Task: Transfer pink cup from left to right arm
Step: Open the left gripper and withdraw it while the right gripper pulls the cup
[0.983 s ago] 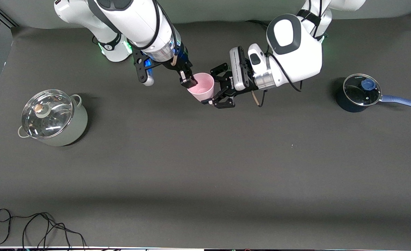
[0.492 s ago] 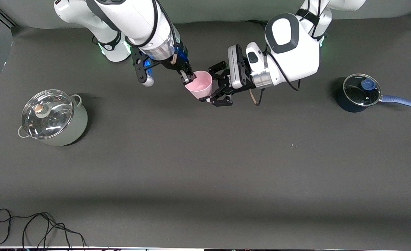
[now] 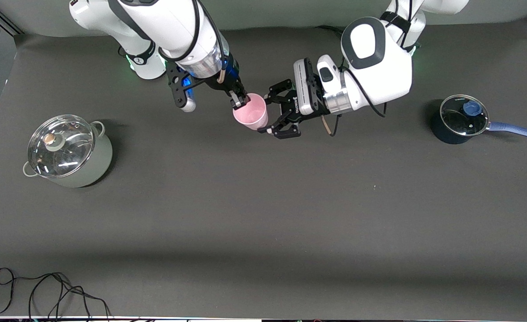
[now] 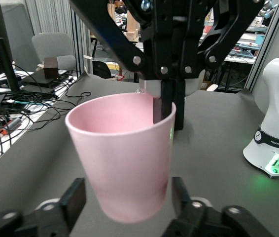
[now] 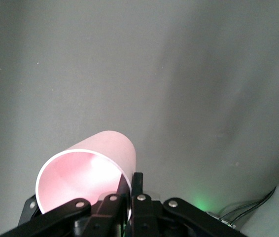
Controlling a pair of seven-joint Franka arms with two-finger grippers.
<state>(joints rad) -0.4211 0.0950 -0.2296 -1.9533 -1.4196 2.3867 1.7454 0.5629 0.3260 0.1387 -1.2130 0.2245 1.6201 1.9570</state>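
Note:
The pink cup (image 3: 250, 117) hangs in the air over the table between the two arms, tilted. My right gripper (image 3: 241, 100) is shut on its rim, one finger inside and one outside; the right wrist view shows the cup (image 5: 87, 170) pinched at the right gripper (image 5: 131, 187). My left gripper (image 3: 266, 113) is open. In the left wrist view the cup's (image 4: 122, 158) lower part sits between the left gripper's (image 4: 127, 197) fingers (image 4: 75, 195) with a gap on each side. The right gripper (image 4: 168, 111) shows there on the rim.
A pale green pot with a glass lid (image 3: 69, 150) stands toward the right arm's end. A dark blue saucepan with a lid and a blue handle (image 3: 460, 118) stands toward the left arm's end. Loose black cables (image 3: 48, 290) lie at the table's near edge.
The cup has shifted a little toward the right arm's end with the right gripper on its rim. It now sits farther out from the left gripper's palm.

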